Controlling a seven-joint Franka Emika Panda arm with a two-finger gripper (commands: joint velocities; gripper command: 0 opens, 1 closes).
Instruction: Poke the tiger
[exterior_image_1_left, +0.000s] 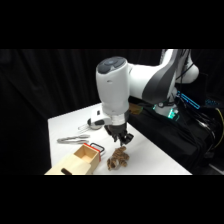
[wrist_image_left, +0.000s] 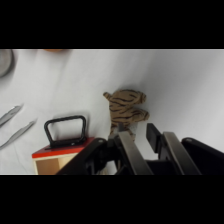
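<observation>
From the side, the tiger (exterior_image_1_left: 118, 159) lies on the white surface (exterior_image_1_left: 145, 150) close to its near edge, just beside the open end of the light wooden box (exterior_image_1_left: 80, 161), which has a red piece with a black handle (exterior_image_1_left: 93, 148) at that end. The hand (exterior_image_1_left: 121, 139) hangs directly over the tiger, its tips just above the toy or perhaps brushing it; this view does not settle which. Metal tongs (exterior_image_1_left: 73, 139) lie toward the left edge, and a white object (exterior_image_1_left: 96, 121) sits further back. Behind the surface the room is dark, hung with black cloth, with cables and lit equipment off to the right.

Through the wrist view, the tiger (wrist_image_left: 126, 109) shows tan with dark stripes, lumpy and irregular, lying on bare white surface (wrist_image_left: 190, 90) just beyond the hand (wrist_image_left: 137, 137). The fingers (wrist_image_left: 127, 147) stand narrowly apart with nothing between them. The black handle (wrist_image_left: 65, 131) on its red piece is just to one side, the tongs (wrist_image_left: 15, 125) further out.

The toy looks small and light, probably soft or rubbery, so it will likely slide or tip under a push instead of resisting. A poke should meet the broad middle of its body from above, pressing it onto the surface; a touch on an outlying limb would likely spin it toward the box.
</observation>
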